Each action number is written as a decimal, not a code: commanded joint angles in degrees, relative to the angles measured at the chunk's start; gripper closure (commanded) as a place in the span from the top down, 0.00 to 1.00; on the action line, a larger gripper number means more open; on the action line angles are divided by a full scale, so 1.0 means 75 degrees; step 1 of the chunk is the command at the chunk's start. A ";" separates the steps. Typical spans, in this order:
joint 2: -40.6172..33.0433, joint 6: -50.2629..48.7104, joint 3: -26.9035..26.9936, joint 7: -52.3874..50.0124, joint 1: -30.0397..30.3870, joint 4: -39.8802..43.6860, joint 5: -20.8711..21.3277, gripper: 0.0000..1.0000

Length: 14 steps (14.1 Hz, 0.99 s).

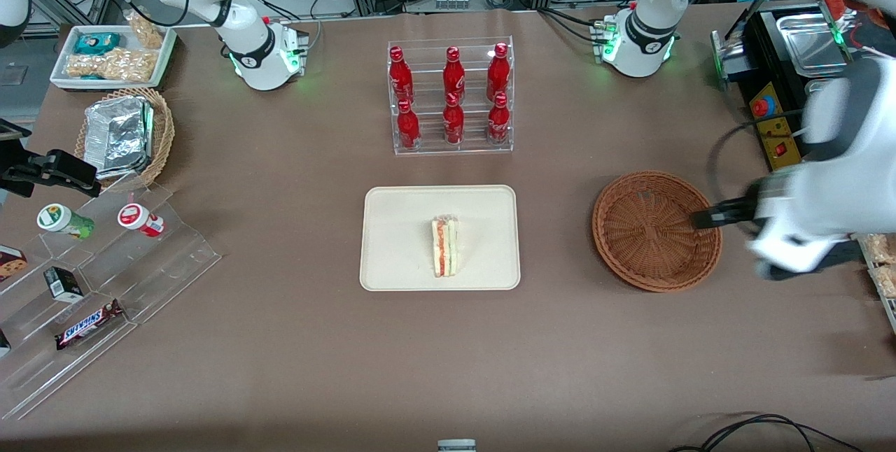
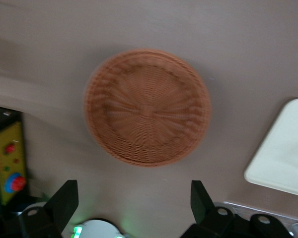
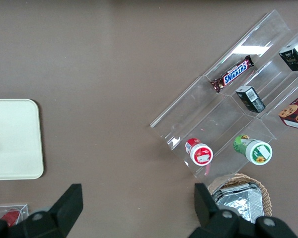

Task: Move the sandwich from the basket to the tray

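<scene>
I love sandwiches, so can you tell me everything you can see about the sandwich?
The sandwich is a small wedge of pale white bread in clear wrap, with red-orange and yellow-green filling showing along its cut edge. It stands on the cream tray, near the middle. Nothing else touches it. The gripper is away from it, open, above the empty basket.

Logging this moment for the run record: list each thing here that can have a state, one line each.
sandwich: on the tray, wrapped, cut edge up.
tray: holds only the sandwich.
basket: empty, upright.
end effector: above the basket's rim, open, holding nothing.
cola bottles: upright in their rack, capped.
</scene>
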 commanded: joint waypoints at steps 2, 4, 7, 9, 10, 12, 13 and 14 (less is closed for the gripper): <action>-0.0583 -0.0029 -0.0030 0.0395 0.0473 -0.0336 -0.0112 1.00; -0.1049 -0.0088 0.0017 0.0383 0.0461 -0.0661 -0.0205 1.00; -0.2221 0.0578 0.1581 0.0721 -0.0786 -0.1657 -0.1140 1.00; -0.2970 0.0638 0.2603 0.0792 -0.1831 -0.2219 -0.1295 1.00; -0.3299 0.0847 0.2735 0.0990 -0.2242 -0.2361 -0.1191 1.00; -0.3617 0.1363 0.2736 0.1086 -0.2398 -0.2410 -0.1283 1.00; -0.3665 0.1272 0.2736 0.1098 -0.2387 -0.2352 -0.1284 1.00; -0.3700 0.1213 0.2736 0.1133 -0.2386 -0.2316 -0.1284 1.00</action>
